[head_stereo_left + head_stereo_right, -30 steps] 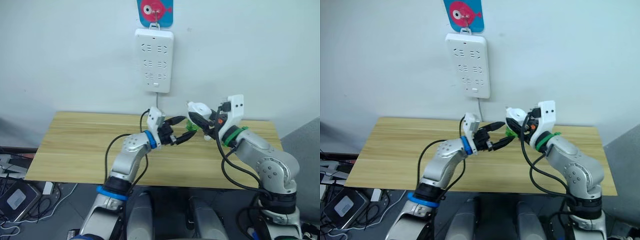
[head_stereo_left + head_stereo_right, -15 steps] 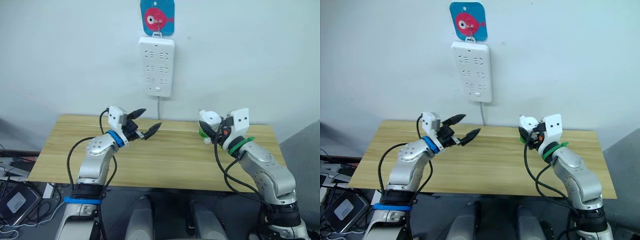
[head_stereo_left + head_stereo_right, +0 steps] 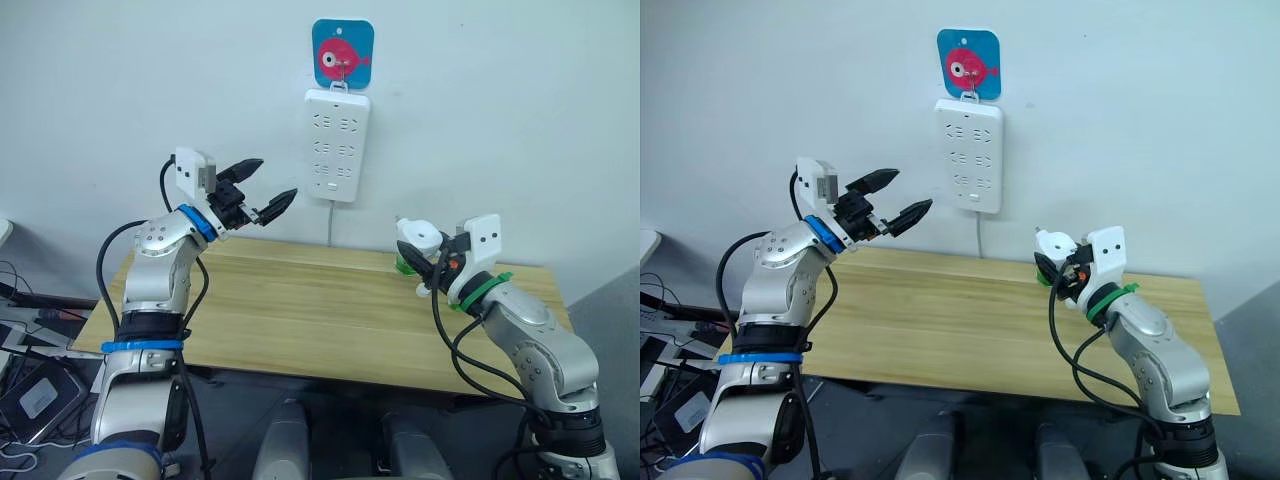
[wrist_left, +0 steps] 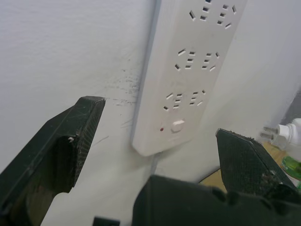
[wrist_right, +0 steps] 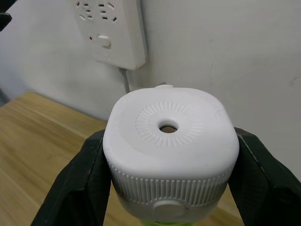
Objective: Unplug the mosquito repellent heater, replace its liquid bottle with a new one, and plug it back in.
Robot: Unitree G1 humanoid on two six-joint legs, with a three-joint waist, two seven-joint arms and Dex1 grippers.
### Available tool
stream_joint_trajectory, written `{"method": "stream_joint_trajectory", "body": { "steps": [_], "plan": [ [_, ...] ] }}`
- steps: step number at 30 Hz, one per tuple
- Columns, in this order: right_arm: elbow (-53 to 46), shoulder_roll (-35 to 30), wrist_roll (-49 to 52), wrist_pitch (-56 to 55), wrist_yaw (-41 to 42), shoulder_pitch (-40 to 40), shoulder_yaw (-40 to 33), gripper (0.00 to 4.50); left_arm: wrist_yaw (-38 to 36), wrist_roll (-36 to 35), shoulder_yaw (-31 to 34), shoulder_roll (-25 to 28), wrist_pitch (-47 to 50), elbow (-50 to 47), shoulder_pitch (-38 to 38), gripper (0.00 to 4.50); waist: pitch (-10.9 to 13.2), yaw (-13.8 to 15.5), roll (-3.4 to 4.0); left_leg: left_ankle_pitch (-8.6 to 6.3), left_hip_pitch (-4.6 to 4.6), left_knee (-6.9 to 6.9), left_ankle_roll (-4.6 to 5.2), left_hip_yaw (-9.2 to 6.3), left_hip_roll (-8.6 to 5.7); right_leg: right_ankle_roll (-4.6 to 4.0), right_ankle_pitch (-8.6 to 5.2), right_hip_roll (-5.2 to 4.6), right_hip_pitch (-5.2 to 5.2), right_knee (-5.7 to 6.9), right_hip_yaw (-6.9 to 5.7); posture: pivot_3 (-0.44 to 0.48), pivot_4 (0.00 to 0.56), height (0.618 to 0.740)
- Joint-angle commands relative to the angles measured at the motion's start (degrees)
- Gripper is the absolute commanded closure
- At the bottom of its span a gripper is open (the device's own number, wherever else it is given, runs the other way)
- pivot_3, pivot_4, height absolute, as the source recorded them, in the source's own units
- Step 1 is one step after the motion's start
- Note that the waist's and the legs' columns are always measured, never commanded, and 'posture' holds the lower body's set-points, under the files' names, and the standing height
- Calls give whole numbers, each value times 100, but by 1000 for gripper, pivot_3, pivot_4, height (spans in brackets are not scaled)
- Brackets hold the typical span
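Clamping the mosquito repellent heater [image 5: 168, 157] between its two black fingers, the right gripper [image 3: 428, 268] holds it above the far right part of the wooden bench [image 3: 300, 310], off the surface. The heater is a smooth white rounded-square barrel with a ribbed skirt, a ring of fine ridges around a round vent hole in its top, and a green bottle showing beneath it. Its two metal plug pins point to the left in the left wrist view.

The left gripper [image 3: 258, 190] is raised in the air beside the wall, its tapered matte fingers spread wide and empty, to the left of the power strip [image 3: 336, 145]. That strip is a long glossy white slab hanging upright from a hook under a blue card with a pink fish [image 3: 342, 54], its cable running down behind the bench's far edge. The pale, straight-grained bench top lies bare between the two arms.
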Motion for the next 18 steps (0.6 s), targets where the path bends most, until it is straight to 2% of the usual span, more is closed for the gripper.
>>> {"method": "stream_joint_trajectory", "body": {
  "steps": [1,8,18],
  "plan": [
    [-412,1,193,77,32,-74,-117,1553,-291,160,-154,-202,-593,872,-751,0,-1,22,-2,0,0,0,0,-2,-1,-4,2,0,2,2,-1,240,128,740],
    [-665,-52,303,329,-64,20,-315,1553,-626,563,-336,-520,-1491,2786,-1763,0,-1,-36,-2,0,-2,-3,1,1,-1,-3,2,2,-3,1,2,197,151,740],
    [-1064,-31,467,705,-319,101,-480,1553,-858,814,-270,-821,-1831,3929,-2376,0,0,-56,-2,0,-5,-2,1,0,0,3,-2,3,-5,2,4,154,181,740]
  ]
}}
